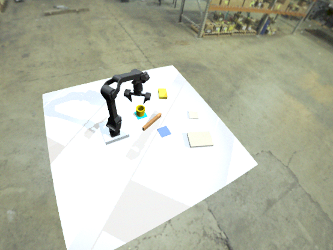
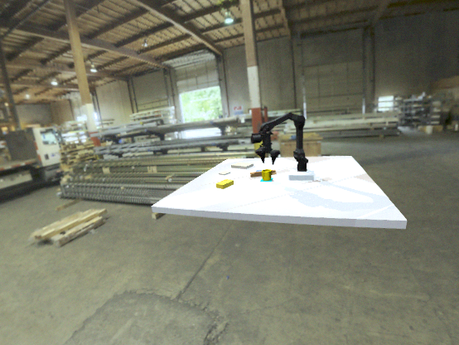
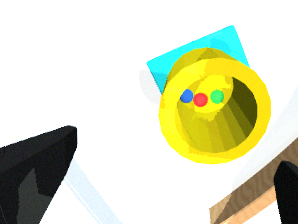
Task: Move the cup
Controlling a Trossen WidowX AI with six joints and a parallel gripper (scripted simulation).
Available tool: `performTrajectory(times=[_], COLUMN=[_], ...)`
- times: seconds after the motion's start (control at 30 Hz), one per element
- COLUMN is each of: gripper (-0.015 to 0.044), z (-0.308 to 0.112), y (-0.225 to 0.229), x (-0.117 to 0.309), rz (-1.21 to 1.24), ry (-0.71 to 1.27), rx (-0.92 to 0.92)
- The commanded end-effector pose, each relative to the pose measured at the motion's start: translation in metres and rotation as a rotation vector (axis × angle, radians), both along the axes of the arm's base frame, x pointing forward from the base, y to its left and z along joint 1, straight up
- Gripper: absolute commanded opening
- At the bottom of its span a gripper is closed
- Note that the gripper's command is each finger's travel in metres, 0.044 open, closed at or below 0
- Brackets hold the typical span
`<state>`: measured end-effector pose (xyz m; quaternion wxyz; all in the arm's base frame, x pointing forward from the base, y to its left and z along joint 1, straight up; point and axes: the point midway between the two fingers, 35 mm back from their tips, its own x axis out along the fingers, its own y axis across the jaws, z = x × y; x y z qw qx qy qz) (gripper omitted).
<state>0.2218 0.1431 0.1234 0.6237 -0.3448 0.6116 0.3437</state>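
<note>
The yellow cup (image 1: 140,113) (image 2: 267,176) (image 3: 215,156) stands upright on the cyan pad (image 1: 141,117) (image 2: 266,180) (image 3: 170,62). In the wrist view a blue marble (image 3: 186,96), a red marble (image 3: 200,100) and a green marble (image 3: 217,96) lie inside it. The blue pad (image 1: 164,131) is bare and lies on the far side of a wooden bar from the cup. My gripper (image 1: 137,102) (image 2: 268,163) (image 3: 182,156) is wide open and empty. It hangs above the cup, and its fingers do not touch it.
The wooden bar (image 1: 152,121) (image 2: 257,174) (image 3: 255,185) lies between the two pads, close to the cup. A yellow block (image 1: 162,93) (image 2: 224,183), a small beige tile (image 1: 193,115) (image 2: 224,173) and a larger beige slab (image 1: 200,139) (image 2: 242,165) also lie on the white table.
</note>
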Motion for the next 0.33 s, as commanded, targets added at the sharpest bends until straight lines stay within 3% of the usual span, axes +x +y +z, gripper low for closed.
performTrajectory(times=[0.0, 0.3], gripper=[0.0440, 0.0440], z=[0.016, 0.030], y=[0.000, 0.000], x=[0.000, 0.001], rz=[-0.001, -0.002], ry=[0.000, 0.000], rx=[0.003, 0.004])
